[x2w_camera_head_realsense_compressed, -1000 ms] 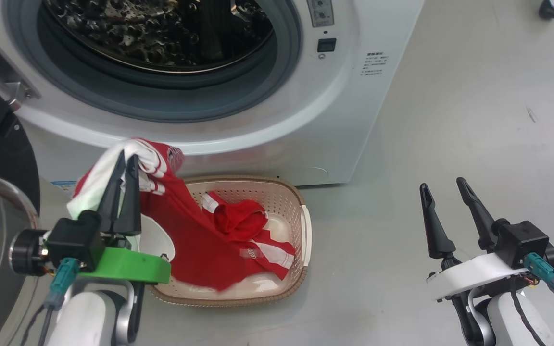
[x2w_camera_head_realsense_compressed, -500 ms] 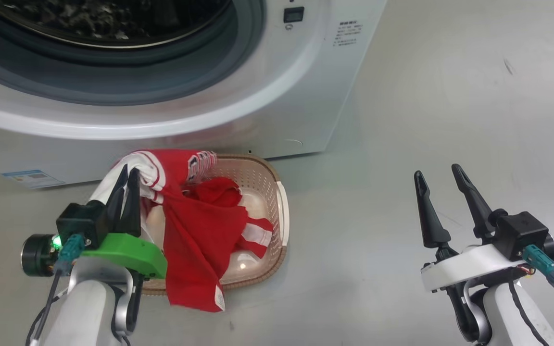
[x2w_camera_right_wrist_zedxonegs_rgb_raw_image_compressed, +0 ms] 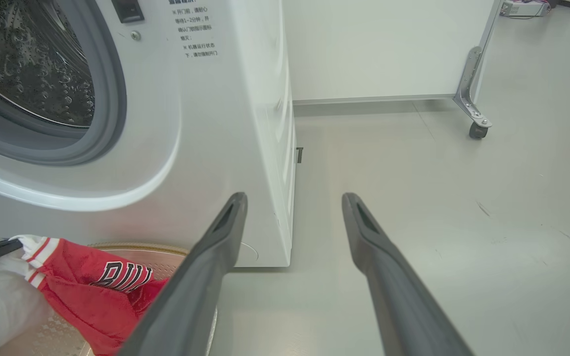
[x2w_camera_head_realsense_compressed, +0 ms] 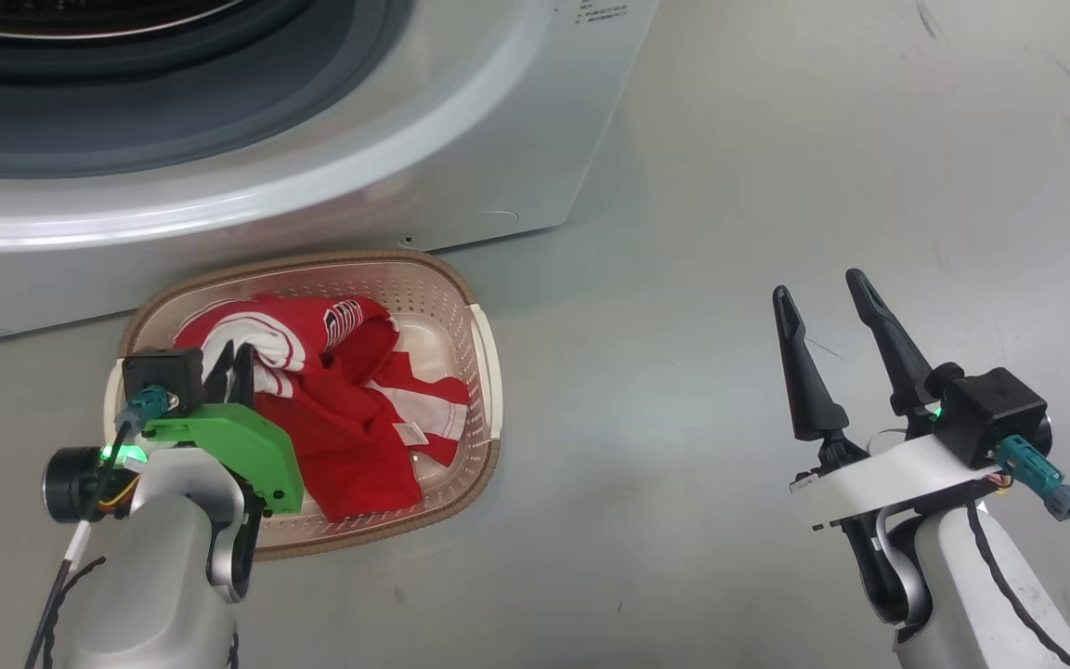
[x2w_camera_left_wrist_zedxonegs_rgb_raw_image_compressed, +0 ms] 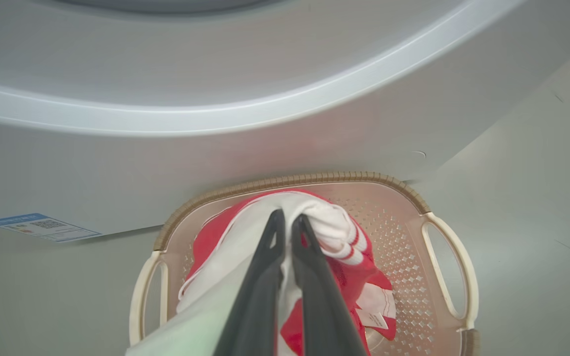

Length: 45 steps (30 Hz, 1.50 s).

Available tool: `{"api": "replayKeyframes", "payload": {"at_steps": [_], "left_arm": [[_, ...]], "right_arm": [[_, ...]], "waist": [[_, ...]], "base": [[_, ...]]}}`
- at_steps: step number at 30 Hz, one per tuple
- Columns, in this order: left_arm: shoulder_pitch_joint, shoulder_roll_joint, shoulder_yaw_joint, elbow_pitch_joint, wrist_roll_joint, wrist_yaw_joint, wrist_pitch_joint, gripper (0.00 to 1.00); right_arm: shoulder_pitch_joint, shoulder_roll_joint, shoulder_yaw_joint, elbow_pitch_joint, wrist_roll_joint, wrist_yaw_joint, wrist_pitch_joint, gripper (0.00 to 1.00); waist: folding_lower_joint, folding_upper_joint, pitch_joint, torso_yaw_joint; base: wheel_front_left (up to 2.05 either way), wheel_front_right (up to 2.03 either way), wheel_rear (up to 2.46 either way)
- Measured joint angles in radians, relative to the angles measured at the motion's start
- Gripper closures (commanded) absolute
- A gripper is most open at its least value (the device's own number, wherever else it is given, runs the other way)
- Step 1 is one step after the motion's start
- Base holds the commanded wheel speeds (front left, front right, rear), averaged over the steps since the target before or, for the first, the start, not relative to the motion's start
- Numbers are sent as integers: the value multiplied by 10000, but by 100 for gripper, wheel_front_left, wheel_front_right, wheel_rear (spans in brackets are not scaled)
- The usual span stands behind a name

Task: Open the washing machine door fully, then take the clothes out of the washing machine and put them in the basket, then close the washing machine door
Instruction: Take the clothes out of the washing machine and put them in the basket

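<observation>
The left tool (x2w_camera_head_realsense_compressed: 233, 353) pinches the clothes (x2w_camera_head_realsense_compressed: 349, 418) low inside the basket (x2w_camera_head_realsense_compressed: 461, 297). Open it there so nothing hangs over. The right tool (x2w_camera_head_realsense_compressed: 818, 283) is spread.

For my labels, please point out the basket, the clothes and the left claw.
basket (x2w_camera_left_wrist_zedxonegs_rgb_raw_image_compressed: 314, 176): left wrist view, far brown rim.
clothes (x2w_camera_head_realsense_compressed: 358, 446): head view, middle of the red fabric.
left claw (x2w_camera_left_wrist_zedxonegs_rgb_raw_image_compressed: 289, 217): left wrist view, between its fingertips.

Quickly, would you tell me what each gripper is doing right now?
Left gripper: shut on the clothes, over the basket.
Right gripper: open, holding nothing.
</observation>
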<state>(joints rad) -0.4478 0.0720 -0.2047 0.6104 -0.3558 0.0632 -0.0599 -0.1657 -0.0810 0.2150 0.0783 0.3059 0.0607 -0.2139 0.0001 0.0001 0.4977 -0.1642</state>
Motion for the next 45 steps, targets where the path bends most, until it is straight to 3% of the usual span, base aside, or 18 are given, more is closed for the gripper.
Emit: {"api": "replayKeyframes", "payload": {"at_steps": [1, 2, 3, 11, 24, 36, 45], "left_arm": [[-61, -8, -17, 245, -17, -98, 121, 70], [-95, -13, -10, 495, -69, -169, 201, 24], [-104, -13, -4, 736, -90, -207, 249, 0], [-418, -12, 113, 1862, -309, -439, 58, 0], [-433, -102, 224, 1956, -537, -1131, -1586, 0], [-1, -174, 217, 268, -219, -1112, -1914, 0], [940, 267, 251, -947, 439, -468, -1919, 0]], "right_arm": [[-38, 13, 23, 29, 4, 0, -21, 0], [-86, 21, 61, 79, 4, 29, -29, 0], [-128, 31, 88, 130, 13, 82, -33, 0], [-174, 90, -12, 447, 92, 86, -119, 0], [-163, -46, -364, 842, 88, 71, -221, 0], [289, -326, -844, 1095, 86, -125, -299, 0], [705, -422, -918, 1220, 48, -282, -303, 0]], "waist": [[0, 0, 60, -71], [0, 0, 117, -145], [0, 0, 162, -218], [0, 0, 294, -584], [0, 0, -388, -104], [0, 0, -1454, 528], [0, 0, -2384, 987]], "base": [[0, 0, 0], [0, 0, 0], [0, 0, 0], [0, 0, 0], [0, 0, 0], [0, 0, 0], [0, 0, 0]]}}
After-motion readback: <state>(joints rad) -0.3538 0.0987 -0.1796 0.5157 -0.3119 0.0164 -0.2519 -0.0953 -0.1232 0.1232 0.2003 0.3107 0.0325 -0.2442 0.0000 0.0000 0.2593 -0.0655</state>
